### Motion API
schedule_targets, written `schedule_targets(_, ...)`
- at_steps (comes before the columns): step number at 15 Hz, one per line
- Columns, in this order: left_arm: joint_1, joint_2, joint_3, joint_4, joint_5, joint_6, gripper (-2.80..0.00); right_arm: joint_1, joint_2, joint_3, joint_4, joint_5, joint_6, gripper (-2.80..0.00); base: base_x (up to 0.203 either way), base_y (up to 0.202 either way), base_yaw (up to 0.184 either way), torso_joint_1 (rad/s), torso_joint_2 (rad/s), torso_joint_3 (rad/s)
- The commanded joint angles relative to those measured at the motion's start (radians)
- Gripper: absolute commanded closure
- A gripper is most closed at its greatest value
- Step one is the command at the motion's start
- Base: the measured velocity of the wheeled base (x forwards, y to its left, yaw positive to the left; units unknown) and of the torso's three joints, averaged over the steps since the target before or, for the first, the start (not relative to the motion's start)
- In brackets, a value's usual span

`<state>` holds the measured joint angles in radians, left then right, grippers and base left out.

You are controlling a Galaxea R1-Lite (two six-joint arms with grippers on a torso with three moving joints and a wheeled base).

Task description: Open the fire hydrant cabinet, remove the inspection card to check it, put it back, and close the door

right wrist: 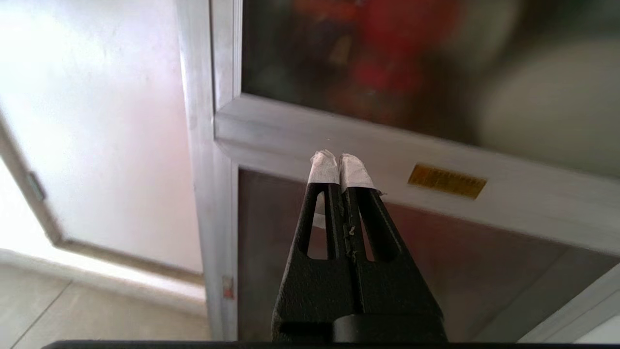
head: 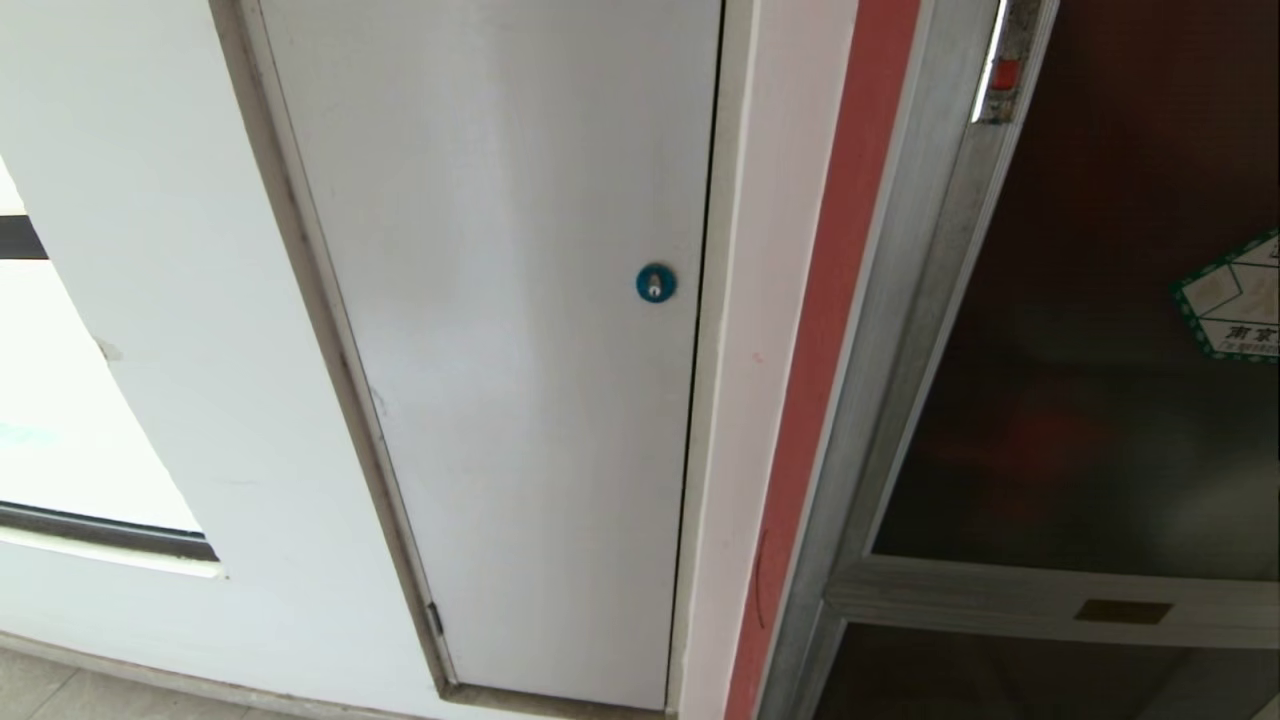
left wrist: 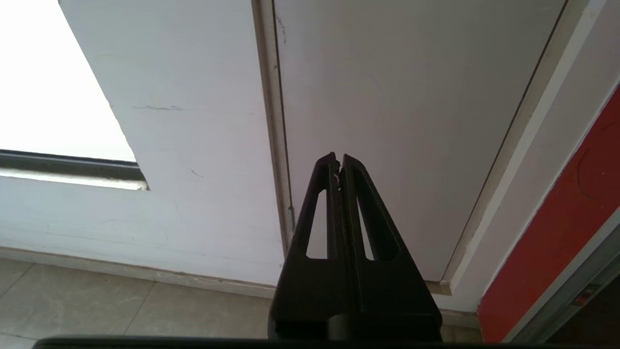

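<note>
The fire hydrant cabinet [head: 900, 330] stands at the right of the head view, with a brushed aluminium frame beside a red strip. Its door [head: 1100, 400] of dark tinted glass is closed and carries a green-bordered white sticker [head: 1232, 300] and a small brass plate [head: 1122, 611] on the crossbar. In the right wrist view my right gripper [right wrist: 340, 160], tips wrapped in white tape, is shut and empty, a short way in front of the door's crossbar [right wrist: 533, 208], left of the brass plate [right wrist: 446, 181]. Red shapes show blurred behind the glass. The inspection card is out of view. My left gripper [left wrist: 338, 158] is shut and empty.
A plain white door [head: 520, 400] with a blue round lock [head: 655, 283] fills the middle of the head view. A bright window [head: 60, 420] lies at the far left. Beige floor tiles [left wrist: 121, 305] run along the wall's foot. Neither arm shows in the head view.
</note>
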<state>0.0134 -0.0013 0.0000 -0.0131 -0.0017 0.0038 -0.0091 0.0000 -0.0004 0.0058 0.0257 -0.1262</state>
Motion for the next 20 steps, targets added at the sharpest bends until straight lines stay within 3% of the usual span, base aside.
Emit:
schedule_targets(1, 0.0, 0.0, 0.006, -0.001, 0.0, -0.001, 0.0, 0.0, -0.002, 0.0, 0.008, 0.0, 0.028, 0.0, 0.0, 0.0, 0.0, 0.0, 0.0, 0.0)
schedule_targets(20, 0.0, 0.0, 0.006, -0.001, 0.0, -0.001, 0.0, 0.0, -0.002, -0.001, 0.006, 0.006, 0.082, 0.0, 0.0, 0.0, 0.0, 0.0, 0.0, 0.0)
